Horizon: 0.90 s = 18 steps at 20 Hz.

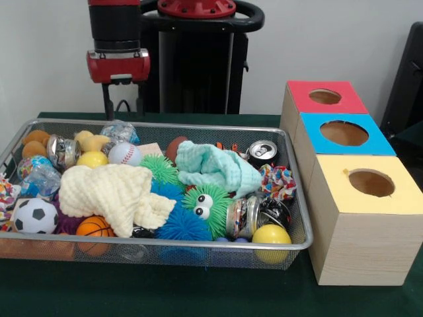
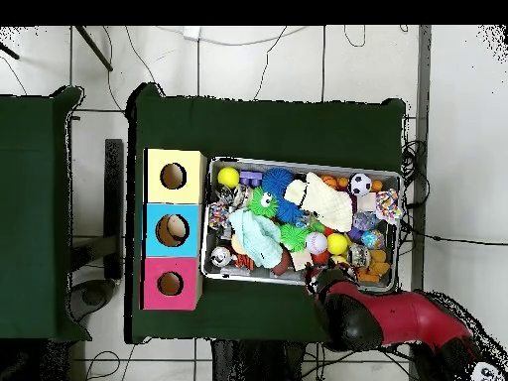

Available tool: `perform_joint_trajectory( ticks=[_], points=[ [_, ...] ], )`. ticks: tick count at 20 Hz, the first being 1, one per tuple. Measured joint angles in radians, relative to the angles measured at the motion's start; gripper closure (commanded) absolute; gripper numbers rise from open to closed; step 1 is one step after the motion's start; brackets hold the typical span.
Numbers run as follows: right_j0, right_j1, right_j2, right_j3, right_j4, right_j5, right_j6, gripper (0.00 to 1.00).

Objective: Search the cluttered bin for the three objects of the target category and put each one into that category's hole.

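While the arm hangs back at the far side, the wire-mesh bin [image 1: 198,246] sits on the green table [image 1: 165,290], left of three wooden boxes. Nearest along the bin's front rim lie a soccer ball [image 1: 35,216], a small basketball [image 1: 93,227], a blue spiky ball [image 1: 182,226] and a yellow ball [image 1: 271,235]. Just behind them a cream knitted cloth [image 1: 115,191] sprawls beside a green fuzzy toy with googly eyes [image 1: 206,206] and a glass jar [image 1: 243,216] lying on its side. Farther in are a baseball [image 1: 124,154], a mint cloth [image 1: 217,168] and a drink can [image 1: 262,152] whose printing I cannot read from here; no lettering on anything is legible. Of the boxes, the yellow-topped box [image 1: 363,224] is nearest, the blue-topped box [image 1: 340,135] is behind it and the red-topped box [image 1: 324,99] is farthest, each with a round hole. Beyond the bin's far-left rim the gripper [image 1: 123,99] hovers above the table, its two thin fingers hanging apart with nothing between them.
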State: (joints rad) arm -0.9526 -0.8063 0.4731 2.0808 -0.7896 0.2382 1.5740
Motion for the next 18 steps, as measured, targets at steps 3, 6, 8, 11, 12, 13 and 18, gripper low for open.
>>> perform_joint_trajectory(
  ticks=[3,6,8,11,12,13,18],
  points=[
    [0.030,0.007,-0.005,0.000,-0.002,0.000,0.000,0.00],
    [0.051,0.019,-0.011,0.000,-0.012,-0.001,0.000,0.00],
    [0.062,0.037,-0.018,0.000,-0.029,-0.007,0.000,0.00],
    [0.064,0.062,-0.023,0.000,-0.052,-0.018,0.000,0.00],
    [0.062,0.067,-0.023,-0.001,-0.056,-0.020,0.000,0.00],
    [0.059,0.072,-0.024,-0.001,-0.059,-0.022,0.000,0.00],
    [0.018,0.088,-0.024,-0.001,-0.062,-0.022,0.000,0.00]
  ],
)
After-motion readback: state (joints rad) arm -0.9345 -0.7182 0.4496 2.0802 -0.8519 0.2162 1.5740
